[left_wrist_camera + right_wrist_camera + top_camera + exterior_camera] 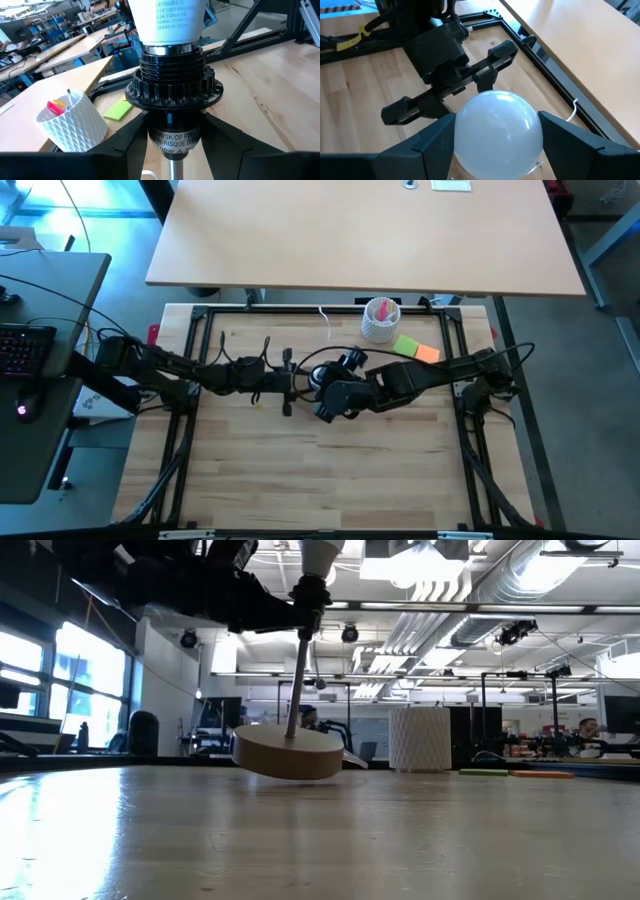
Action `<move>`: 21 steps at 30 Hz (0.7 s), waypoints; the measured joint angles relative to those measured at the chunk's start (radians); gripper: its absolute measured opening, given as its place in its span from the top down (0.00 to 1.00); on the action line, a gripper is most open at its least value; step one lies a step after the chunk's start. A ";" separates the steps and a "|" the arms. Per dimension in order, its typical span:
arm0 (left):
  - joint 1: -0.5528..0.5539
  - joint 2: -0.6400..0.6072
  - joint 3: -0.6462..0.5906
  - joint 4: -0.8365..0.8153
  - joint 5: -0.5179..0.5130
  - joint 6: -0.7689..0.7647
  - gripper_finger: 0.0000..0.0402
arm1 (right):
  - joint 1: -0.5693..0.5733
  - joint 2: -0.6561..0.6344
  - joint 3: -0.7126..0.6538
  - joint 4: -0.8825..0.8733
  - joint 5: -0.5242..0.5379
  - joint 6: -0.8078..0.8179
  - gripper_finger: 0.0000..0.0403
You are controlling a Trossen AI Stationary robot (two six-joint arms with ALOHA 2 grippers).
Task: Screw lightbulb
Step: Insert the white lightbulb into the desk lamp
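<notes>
The lightbulb (497, 132) sits coaxially atop the black socket (172, 95); right gripper (497, 137) closed around its globe, left gripper (172, 145) clamping the socket below.

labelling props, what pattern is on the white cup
A raised diamond lattice on the white cup, clearest in the left wrist view.

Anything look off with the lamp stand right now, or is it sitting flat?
It is not flat. In the low view the round wooden base is tipped, one edge lifted off the table, and its rod leans. The left gripper is around the black socket; the right gripper flanks the lightbulb.
</notes>
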 joint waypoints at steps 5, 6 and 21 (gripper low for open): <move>0.000 0.000 0.000 0.001 -0.001 0.029 0.66 | 0.000 0.000 0.000 0.003 -0.005 -0.010 0.35; 0.000 0.000 0.000 0.002 -0.002 0.037 0.66 | 0.000 0.000 0.000 0.003 -0.005 -0.010 0.35; -0.018 0.025 0.002 0.079 -0.144 0.036 0.67 | -0.001 0.001 0.000 0.023 0.087 0.096 0.35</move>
